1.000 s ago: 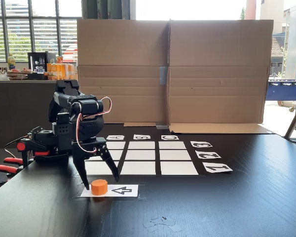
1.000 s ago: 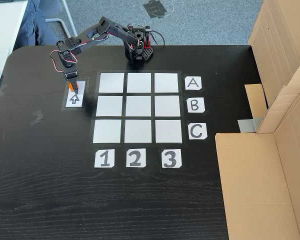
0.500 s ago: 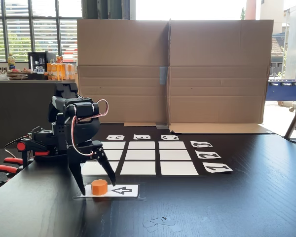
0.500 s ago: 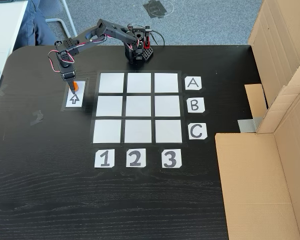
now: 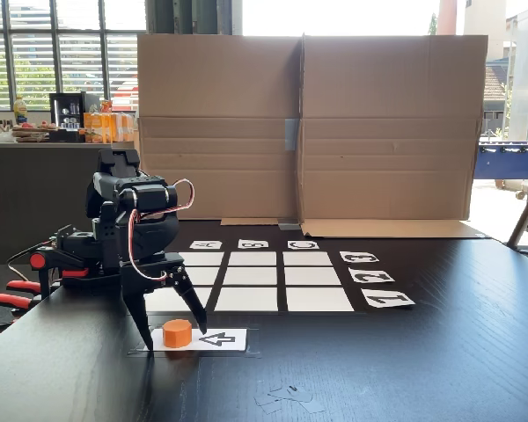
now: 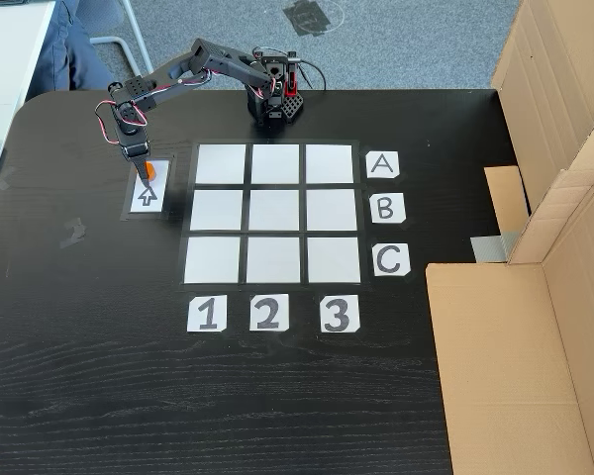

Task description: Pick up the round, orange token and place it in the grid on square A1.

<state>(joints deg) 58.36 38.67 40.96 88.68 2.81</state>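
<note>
The round, orange token sits on the end of a white card with a black arrow, just outside the grid. My gripper is open and pointing down, with one finger on each side of the token and its tips close to the table. I cannot tell whether the fingers touch the token. Square A1 is the white corner cell right behind the gripper, and it is bare.
Lettered cards A B C and numbered cards 1 2 3 edge the grid. A tall cardboard wall stands along the far side of the black table. The arm's base is clamped at the table's edge.
The gripper has come down and shifted slightly, so its open fingers now straddle the token. The token has stayed on the arrow card.
</note>
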